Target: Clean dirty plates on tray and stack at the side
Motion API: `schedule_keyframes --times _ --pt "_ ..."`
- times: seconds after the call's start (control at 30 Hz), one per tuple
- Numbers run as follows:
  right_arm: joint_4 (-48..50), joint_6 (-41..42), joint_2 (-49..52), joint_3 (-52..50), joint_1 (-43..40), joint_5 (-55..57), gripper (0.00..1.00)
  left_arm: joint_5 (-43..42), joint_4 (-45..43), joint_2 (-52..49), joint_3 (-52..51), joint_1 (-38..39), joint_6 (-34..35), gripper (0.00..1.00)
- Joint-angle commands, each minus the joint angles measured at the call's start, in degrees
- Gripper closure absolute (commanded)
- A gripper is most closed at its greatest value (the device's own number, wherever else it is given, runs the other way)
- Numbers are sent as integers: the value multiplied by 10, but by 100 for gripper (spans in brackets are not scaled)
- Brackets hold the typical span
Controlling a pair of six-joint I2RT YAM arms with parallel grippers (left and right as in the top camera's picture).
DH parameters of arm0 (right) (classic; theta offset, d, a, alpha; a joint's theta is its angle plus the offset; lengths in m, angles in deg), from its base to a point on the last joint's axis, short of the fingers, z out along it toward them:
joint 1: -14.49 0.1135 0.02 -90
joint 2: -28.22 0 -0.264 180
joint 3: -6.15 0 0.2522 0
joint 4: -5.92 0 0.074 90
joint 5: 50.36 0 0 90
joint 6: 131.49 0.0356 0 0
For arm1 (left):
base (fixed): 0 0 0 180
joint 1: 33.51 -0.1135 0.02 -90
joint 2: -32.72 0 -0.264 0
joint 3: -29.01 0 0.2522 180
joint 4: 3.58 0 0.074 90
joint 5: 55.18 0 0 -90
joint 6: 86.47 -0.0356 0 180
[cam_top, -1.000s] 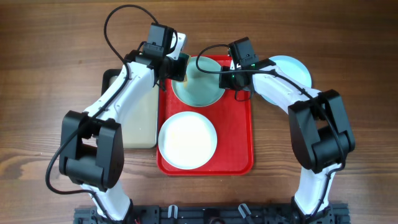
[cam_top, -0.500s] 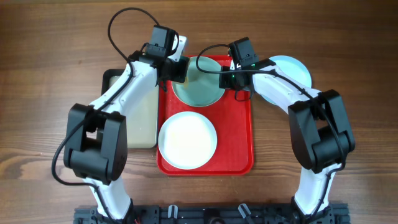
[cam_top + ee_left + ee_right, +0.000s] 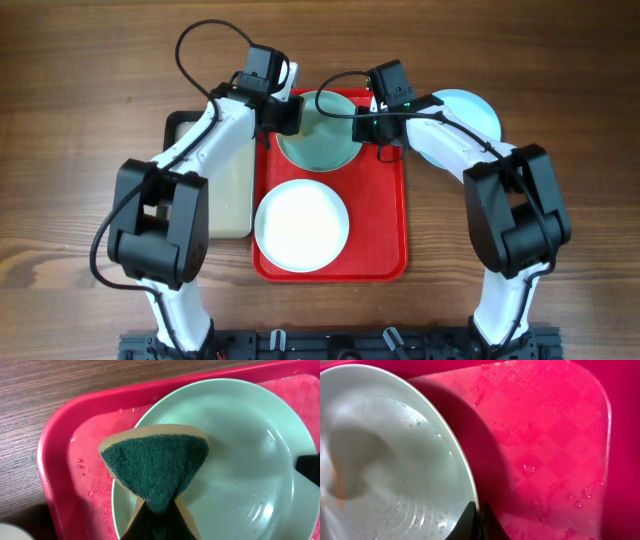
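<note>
The left end effector pinches a sponge just above the wet light-blue plate, upper centre on the red tray. The right end effector, clamped on its rim, may slip under scrubbing, letting it skid.

Left pincer and right pincer both clamped.

The brown wooden tabletop carries a large red rectangular plastic tray, a smaller black-rimmed beige tray just beside it (left side), and a pale light-blue round plate to its right.
</note>
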Motion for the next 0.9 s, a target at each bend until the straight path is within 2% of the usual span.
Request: schedule_keyframes --times 0.0,0.1,0.23,0.67,0.87 --pt "3 0 -5 -4 -1 9 96 -9 -5 -31 8 3 8 96" --pt "3 0 -5 -4 -1 9 96 20 -5 -47 8 3 12 96" --pt "3 -1 -5 -4 -1 9 96 25 -3 -58 8 4 53 96" --pt "3 -1 -5 -4 -1 9 96 24 5 -90 7 60 55 96" --pt "3 -1 -5 -4 -1 9 96 -51 6 -90 7 73 56 96"
